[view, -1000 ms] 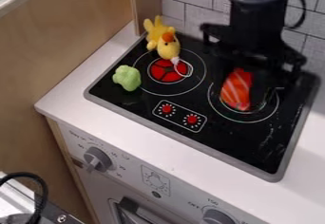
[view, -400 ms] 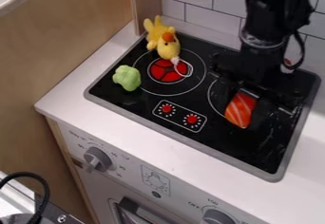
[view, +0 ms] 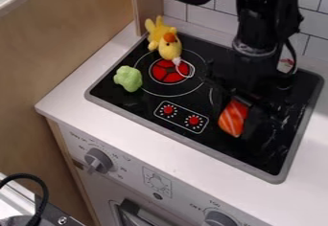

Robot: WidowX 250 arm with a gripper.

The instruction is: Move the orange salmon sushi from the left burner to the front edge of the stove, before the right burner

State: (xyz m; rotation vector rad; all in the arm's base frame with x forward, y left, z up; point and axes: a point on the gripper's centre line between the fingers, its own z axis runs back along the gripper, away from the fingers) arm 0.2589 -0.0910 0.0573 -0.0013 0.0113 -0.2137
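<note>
Work on the striped orange piece (view: 232,118) looks underway, unfinished: it lies right at the pincer (view: 243,109), though whether clenched on it I cannot tell.

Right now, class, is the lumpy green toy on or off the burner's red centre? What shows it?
Off: the lumpy green toy sits beside the red centre, with black stovetop between them.
</note>
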